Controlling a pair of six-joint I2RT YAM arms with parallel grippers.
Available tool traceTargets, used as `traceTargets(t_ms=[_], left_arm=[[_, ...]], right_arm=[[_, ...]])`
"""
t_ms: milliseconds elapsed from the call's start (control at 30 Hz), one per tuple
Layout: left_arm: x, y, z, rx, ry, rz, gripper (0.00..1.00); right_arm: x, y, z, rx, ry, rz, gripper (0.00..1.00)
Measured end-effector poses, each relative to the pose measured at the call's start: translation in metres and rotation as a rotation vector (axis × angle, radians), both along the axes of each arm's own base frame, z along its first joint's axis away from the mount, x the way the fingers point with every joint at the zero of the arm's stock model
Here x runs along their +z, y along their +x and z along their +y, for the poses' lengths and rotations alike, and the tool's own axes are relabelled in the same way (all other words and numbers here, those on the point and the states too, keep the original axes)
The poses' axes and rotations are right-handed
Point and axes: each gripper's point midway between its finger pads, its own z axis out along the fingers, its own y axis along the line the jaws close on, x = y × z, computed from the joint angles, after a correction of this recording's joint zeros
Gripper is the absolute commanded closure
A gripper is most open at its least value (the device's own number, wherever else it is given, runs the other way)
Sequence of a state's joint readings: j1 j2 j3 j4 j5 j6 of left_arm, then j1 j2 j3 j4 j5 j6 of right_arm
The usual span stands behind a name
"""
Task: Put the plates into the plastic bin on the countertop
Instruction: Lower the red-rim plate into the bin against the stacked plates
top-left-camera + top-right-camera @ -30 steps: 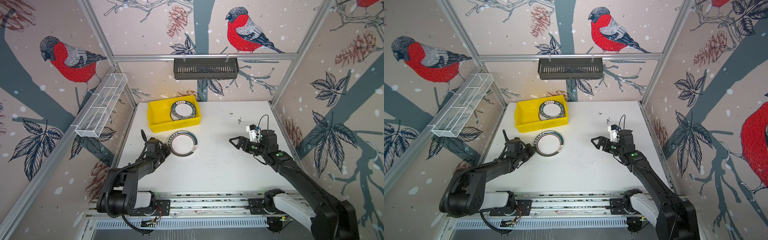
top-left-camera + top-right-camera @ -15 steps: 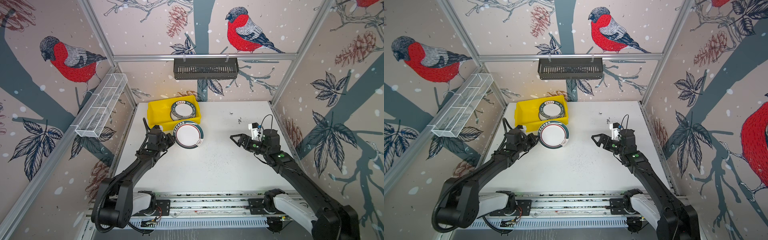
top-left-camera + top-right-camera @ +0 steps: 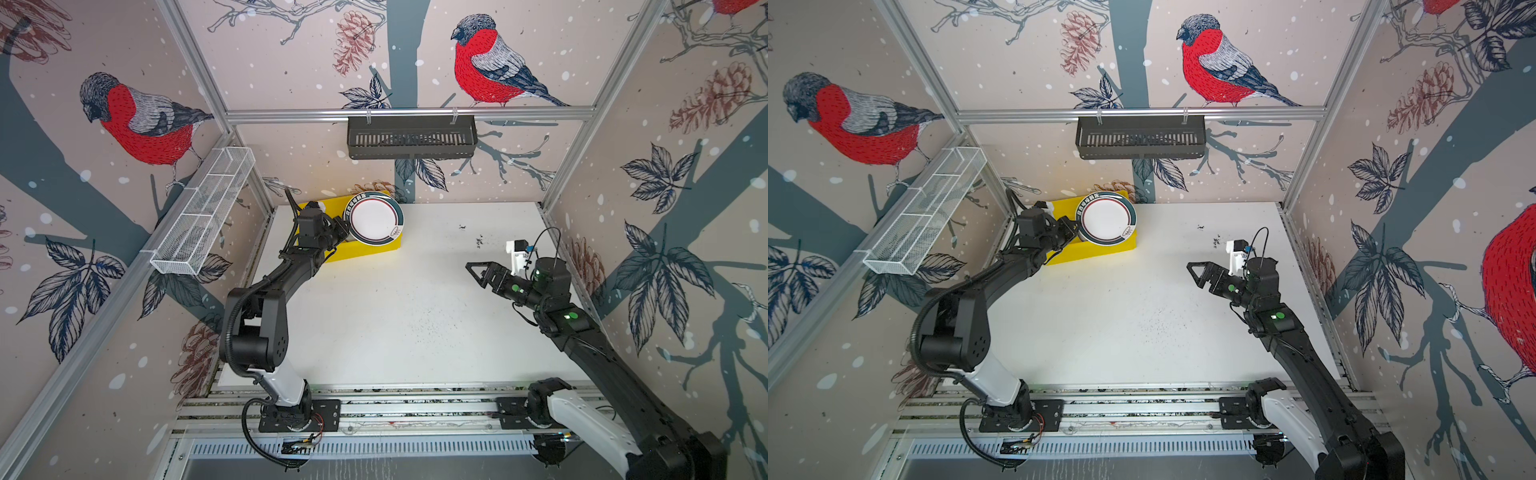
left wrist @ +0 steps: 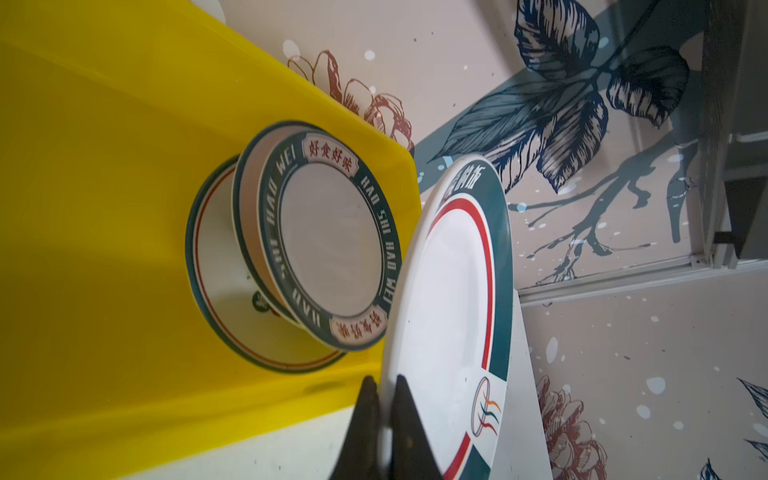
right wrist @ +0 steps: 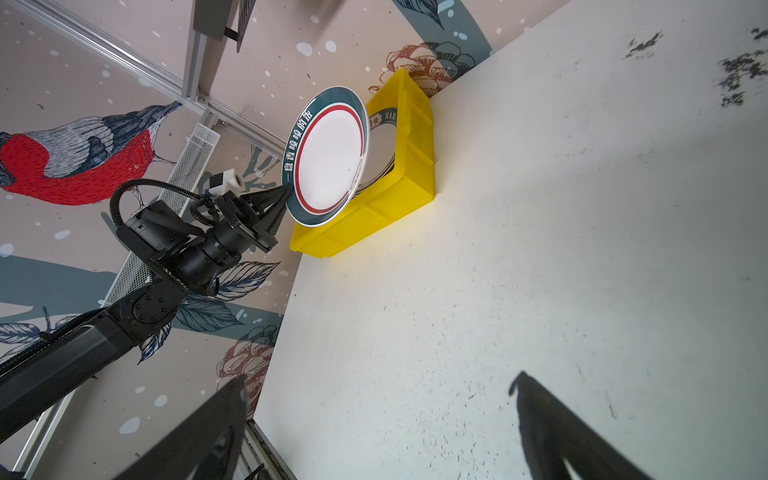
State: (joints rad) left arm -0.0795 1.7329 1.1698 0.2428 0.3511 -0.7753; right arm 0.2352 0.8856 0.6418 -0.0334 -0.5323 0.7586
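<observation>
My left gripper (image 3: 347,230) (image 3: 1076,230) (image 4: 386,382) is shut on the near rim of a white plate (image 3: 376,220) (image 3: 1106,222) (image 4: 453,311) (image 5: 328,160) with a dark-green lettered rim and a red ring. It holds the plate in the air, tilted, over the yellow plastic bin (image 3: 365,251) (image 3: 1096,251) (image 4: 104,208) (image 5: 411,166) at the back left of the countertop (image 3: 395,311). Inside the bin lie a green-rimmed lettered plate (image 4: 332,237) and a wider plate (image 4: 216,266) under it. My right gripper (image 3: 473,274) (image 3: 1194,274) (image 5: 380,378) hangs open and empty over the right of the countertop.
A black slotted basket (image 3: 411,137) hangs on the back rail. A white wire-mesh basket (image 3: 203,212) is fixed along the left wall. Aluminium rails (image 3: 395,407) run along the front edge. The bin stands against the back wall near the left corner.
My left gripper has lifted the plate off the countertop and carried it back, up over the bin. The right arm has barely moved and stays open.
</observation>
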Motion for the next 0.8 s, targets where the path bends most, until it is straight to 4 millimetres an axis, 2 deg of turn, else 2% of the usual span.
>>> traceTargets(t_ms=[233,367,533,800], left_arm=[[-0.014,0.059,0.016,0.049,0.019,0.0,1.0],[-0.018,0.081,0.018,0.061,0.033,-0.009,1.0],[-0.041,0.086,0.023,0.081,0.063,0.046,1.0],[-0.061,0.079,0.029,0.1,0.089,0.076,1.0]], right_arm=[[0.009,0.008,-0.005,-0.038,-0.022,0.005,0.0],[0.006,0.013,-0.007,-0.041,-0.042,0.02,0.0],[-0.001,0.018,-0.011,-0.058,-0.055,0.047,0.0],[-0.01,0.023,-0.017,-0.08,-0.065,0.075,0.0]])
